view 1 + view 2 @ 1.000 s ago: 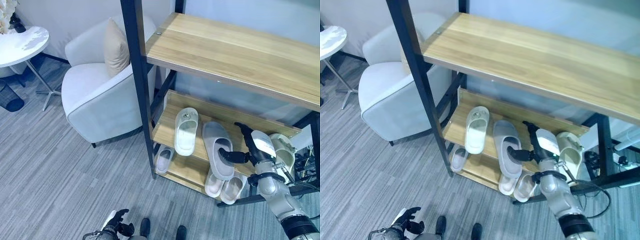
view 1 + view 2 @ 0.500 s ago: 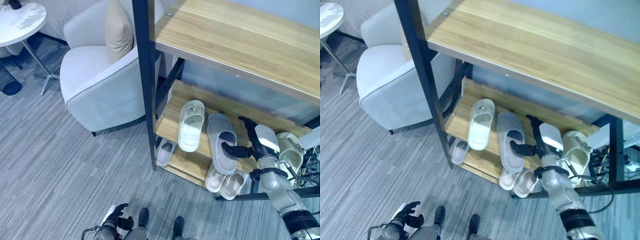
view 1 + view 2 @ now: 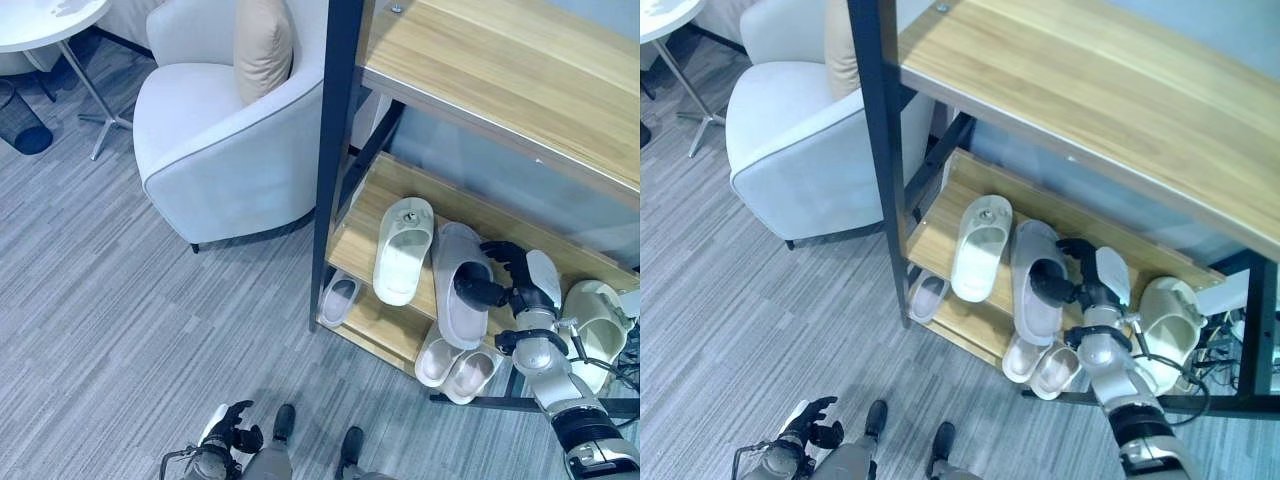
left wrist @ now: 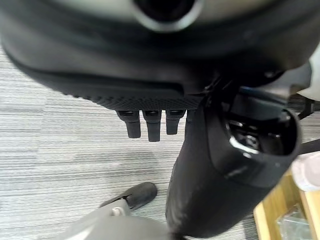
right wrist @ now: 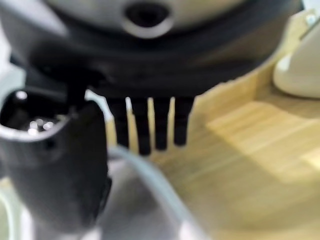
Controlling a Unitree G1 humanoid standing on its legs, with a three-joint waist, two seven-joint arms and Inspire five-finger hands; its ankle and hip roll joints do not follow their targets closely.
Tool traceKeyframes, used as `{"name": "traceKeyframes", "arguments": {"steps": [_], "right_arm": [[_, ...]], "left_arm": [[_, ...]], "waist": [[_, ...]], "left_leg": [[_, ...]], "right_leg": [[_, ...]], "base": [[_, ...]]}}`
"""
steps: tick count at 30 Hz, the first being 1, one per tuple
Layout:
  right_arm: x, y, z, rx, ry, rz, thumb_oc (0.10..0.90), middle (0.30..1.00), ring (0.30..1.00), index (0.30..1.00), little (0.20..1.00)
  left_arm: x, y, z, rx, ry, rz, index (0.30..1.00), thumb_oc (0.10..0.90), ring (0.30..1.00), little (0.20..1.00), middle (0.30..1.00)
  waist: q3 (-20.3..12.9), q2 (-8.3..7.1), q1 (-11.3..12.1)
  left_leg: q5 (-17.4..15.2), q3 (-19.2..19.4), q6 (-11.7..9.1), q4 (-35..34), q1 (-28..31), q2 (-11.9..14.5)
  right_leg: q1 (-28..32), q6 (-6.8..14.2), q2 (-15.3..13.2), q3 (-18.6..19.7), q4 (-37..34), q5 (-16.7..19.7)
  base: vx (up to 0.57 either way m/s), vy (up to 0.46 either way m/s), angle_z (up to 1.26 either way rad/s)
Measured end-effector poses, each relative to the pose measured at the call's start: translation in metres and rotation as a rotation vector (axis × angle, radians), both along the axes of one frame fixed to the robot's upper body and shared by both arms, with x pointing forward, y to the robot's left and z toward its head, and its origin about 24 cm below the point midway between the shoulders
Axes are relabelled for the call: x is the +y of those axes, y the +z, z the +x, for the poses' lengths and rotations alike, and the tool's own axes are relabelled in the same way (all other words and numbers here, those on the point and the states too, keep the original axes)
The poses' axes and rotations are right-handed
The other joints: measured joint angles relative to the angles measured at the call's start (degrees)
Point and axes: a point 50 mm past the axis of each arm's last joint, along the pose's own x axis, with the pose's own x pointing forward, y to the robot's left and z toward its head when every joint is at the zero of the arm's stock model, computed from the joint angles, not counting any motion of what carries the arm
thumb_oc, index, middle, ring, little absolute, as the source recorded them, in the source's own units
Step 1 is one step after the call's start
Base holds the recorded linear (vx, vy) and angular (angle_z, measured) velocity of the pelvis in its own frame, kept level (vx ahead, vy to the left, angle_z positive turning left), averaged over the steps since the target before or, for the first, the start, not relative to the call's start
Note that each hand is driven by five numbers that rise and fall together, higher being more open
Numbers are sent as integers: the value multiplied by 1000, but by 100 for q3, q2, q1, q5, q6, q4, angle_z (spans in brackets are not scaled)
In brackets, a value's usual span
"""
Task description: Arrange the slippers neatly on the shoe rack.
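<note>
The grey slipper is seen lying lengthwise on the middle shelf of the shoe rack, its heel end overhanging the shelf's front edge. The right hand is placed on the slipper's right side: the thumb is hooked over the strap and the fingers are still closing towards the upper part, so the slipper is not yet gripped. In the right wrist view the fingers are shown pointing down beside the grey strap, with the wooden shelf beyond. Just to the left of the grey slipper, a white slipper is laid on the same shelf, close beside it. A cream slipper is found at the right end of the shelf, partly covered by the right arm. On the lower shelf a pair of pale slippers is partly hidden under the shelf above, and a small slipper lies further left. The left hand is held low over the grey floor, its fingers loosely curled on nothing. A white armchair stands to the left of the rack.
</note>
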Motion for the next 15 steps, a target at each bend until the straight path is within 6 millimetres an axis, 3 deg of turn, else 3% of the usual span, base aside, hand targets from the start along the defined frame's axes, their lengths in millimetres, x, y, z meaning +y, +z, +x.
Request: {"name": "traceKeyframes", "arguments": {"steps": [8, 15], "right_arm": [[2, -22, -22, -35, -95, 161, 400, 300, 300, 300, 300], [28, -41, -59, -39, -72, 256, 400, 300, 300, 300, 300]], "left_arm": [[2, 0, -2, 5, 5, 7, 900, 800, 900, 900, 900], [-1, -1, -7, 1, 12, 0, 900, 800, 900, 900, 900]], "waist": [[0, 0, -20], [-16, 33, -156]], "left_leg": [[0, 6, 0, -1, 107, -14], [-6, 174, 2, -3, 315, -16]], "right_leg": [[102, 0, -18, 9, -1, 0], [244, -16, -33, 158, -2, 13]], "base": [[0, 0, 0], [5, 11, -11]]}}
